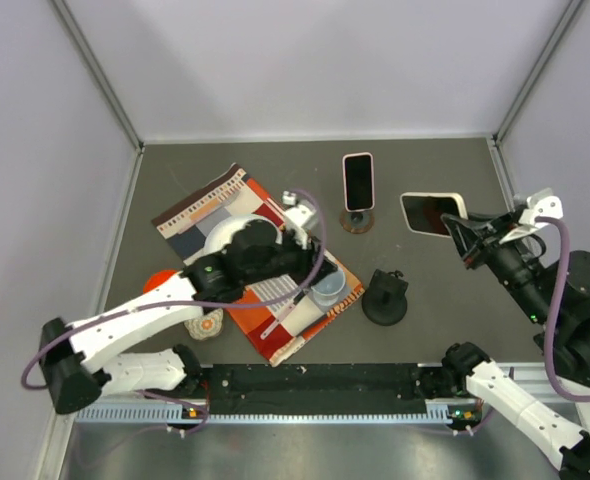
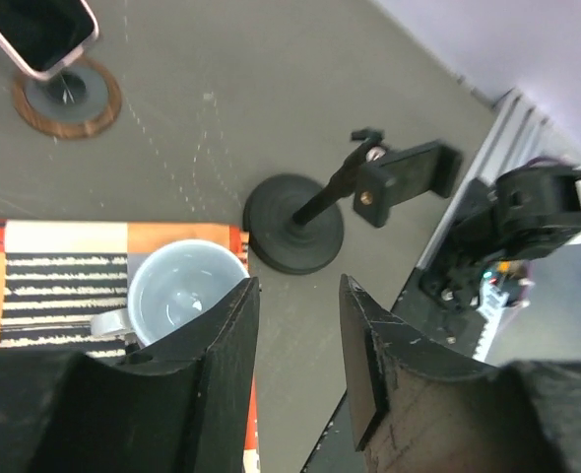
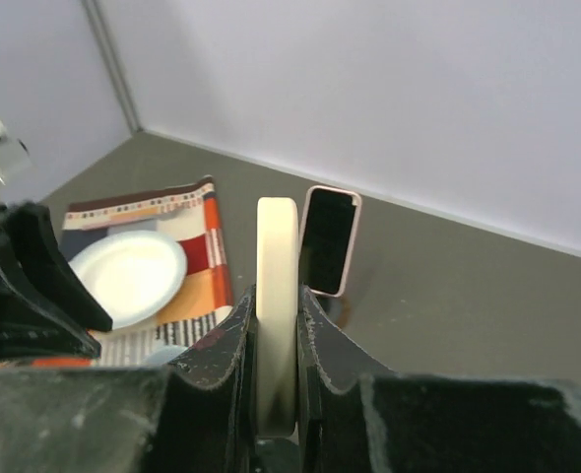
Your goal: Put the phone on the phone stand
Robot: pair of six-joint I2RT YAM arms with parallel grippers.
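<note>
white-cased phone is sitting clamped in the right gripper, whose arm is reaching in from the right, fingers pointing left. the phone is jutting leftward past the fingertips, long axis roughly left-right, dark screen up, well apart from the stand. left wrist view: the left gripper is hanging partly open, holding nothing, cup beside it. right wrist view: both fingers are pinching the phone edge-on, a pink phone just behind.
</note>
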